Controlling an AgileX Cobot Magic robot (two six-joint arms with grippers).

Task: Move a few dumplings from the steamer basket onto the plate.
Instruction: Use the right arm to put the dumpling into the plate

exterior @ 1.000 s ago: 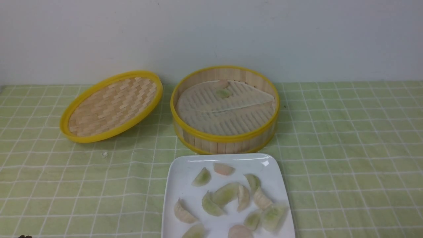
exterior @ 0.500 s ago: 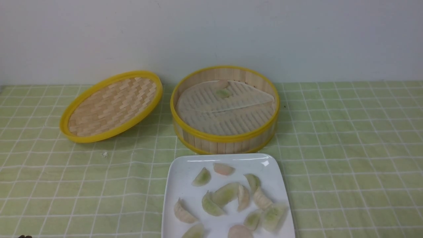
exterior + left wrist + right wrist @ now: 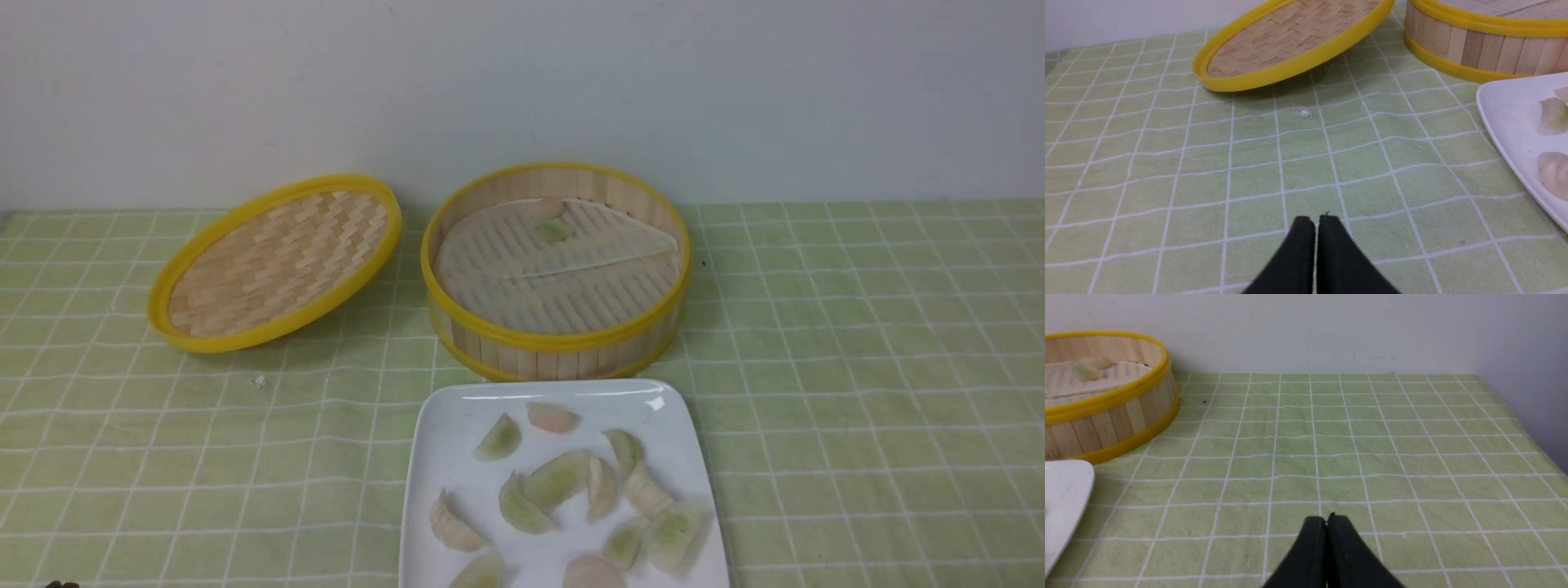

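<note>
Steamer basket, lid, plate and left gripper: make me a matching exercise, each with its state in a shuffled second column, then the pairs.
1. steamer basket
2. woven lid
3. plate
4. left gripper

A. propped at a tilt on the green checked cloth
B. shut, holding nothing
C. holds about ten dumplings
D. nearly emptied, a green dumpling on its liner

Pairs: 1-D, 2-A, 3-C, 4-B
</note>
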